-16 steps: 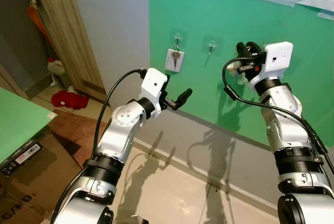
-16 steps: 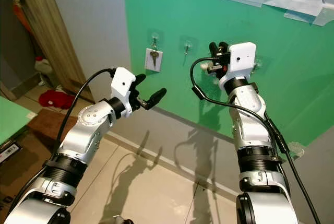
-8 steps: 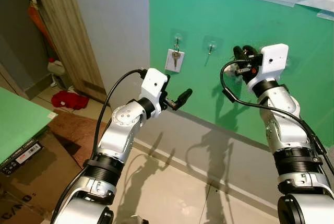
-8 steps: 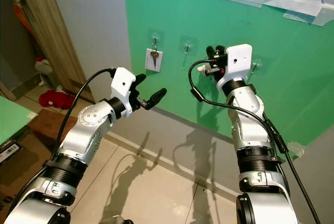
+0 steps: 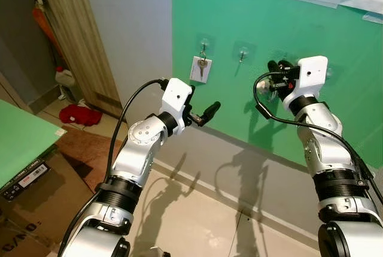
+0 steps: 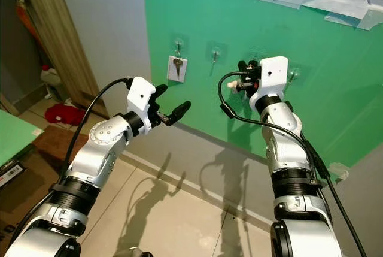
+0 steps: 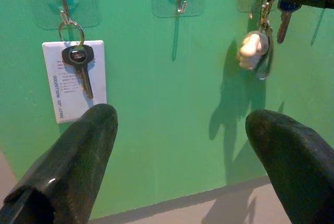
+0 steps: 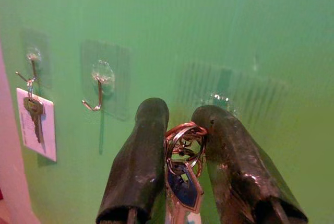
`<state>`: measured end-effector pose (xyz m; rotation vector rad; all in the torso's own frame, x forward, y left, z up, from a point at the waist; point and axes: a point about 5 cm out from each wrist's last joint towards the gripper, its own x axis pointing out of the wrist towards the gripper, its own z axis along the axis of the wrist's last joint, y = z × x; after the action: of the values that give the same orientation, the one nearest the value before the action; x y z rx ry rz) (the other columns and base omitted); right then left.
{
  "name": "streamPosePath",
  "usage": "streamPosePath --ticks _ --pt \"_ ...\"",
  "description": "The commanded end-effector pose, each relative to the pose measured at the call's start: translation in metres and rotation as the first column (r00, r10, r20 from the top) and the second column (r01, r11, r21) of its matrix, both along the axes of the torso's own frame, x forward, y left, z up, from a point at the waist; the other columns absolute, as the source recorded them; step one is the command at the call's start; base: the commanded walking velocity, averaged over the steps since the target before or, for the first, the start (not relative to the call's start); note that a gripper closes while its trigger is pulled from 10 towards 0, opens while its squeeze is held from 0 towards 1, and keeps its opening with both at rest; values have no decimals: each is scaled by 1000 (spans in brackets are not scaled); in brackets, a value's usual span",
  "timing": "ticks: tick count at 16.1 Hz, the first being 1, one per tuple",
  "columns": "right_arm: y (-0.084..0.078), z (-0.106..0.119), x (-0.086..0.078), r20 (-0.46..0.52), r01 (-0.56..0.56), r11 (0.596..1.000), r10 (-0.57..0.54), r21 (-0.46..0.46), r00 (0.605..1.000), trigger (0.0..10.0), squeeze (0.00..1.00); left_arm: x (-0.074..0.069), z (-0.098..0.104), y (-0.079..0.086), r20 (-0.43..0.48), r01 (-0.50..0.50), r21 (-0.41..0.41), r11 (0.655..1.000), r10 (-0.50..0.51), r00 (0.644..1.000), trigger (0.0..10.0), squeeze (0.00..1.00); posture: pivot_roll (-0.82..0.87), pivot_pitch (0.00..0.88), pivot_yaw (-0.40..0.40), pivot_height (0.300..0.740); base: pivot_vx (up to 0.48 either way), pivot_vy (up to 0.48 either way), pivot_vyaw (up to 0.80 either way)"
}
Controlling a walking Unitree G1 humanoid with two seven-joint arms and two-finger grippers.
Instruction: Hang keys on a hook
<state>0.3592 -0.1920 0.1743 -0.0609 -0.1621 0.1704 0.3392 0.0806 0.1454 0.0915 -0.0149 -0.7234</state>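
Since a second ago my right arm has eased a little down, carrying the keys lower along the green wall; the left arm has not shifted.

Going from the left: a single key with a white tag (image 5: 200, 69) hangs on the leftmost clear adhesive hook (image 5: 203, 45). My left gripper (image 5: 203, 113) is held out in front of the wall below that hook, forearm angled up from the elbow, its two black fingers spread wide with nothing between them.

Next comes the middle hook (image 8: 97, 89), bare, its metal tip curling outward.

Then the right gripper (image 8: 179, 145), raised at about hook height with the wrist pointing straight at the wall. Its fingers (image 8: 140, 156) are pinched on the key bunch (image 8: 182, 174): the ring sits squeezed between the fingertips, a blue-headed key hangs down between the fingers, and the left wrist view shows a small cream-coloured charm (image 7: 251, 49) dangling beside it. The ring is just in front of the third hook plate (image 8: 222, 96), close to the wall; I can't tell whether it touches the hook.
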Motion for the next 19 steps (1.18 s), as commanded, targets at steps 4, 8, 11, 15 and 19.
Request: streamPosePath --ticks 4,8,11,15,19 --pt "-6 6 5 -17 33 994 -31 100 999 0 0 0 2 0 15 8 15 1000 -8 1000 10000 0 -14 0 -2 740 0 0 0" --pt "-8 10 5 12 54 994 -56 95 998 0 0 0 2 -1 17 10 18 1000 -10 1000 10000 0 -16 0 -1 740 0 0 0" --pt "-13 11 6 -2 88 981 -89 171 996 0 0 0 2 -1 16 11 19 1000 -11 1000 10000 0 -17 0 1 740 0 0 0" --pt "-14 18 7 16 93 980 -97 175 995 0 0 0 2 -1 17 11 19 1000 -11 1000 10000 0 -17 0 0 740 0 0 0" --pt "-12 19 8 11 90 980 -93 179 996 0 0 0 2 -2 17 13 18 1000 -13 1000 10000 0 -19 0 0 740 0 0 0"
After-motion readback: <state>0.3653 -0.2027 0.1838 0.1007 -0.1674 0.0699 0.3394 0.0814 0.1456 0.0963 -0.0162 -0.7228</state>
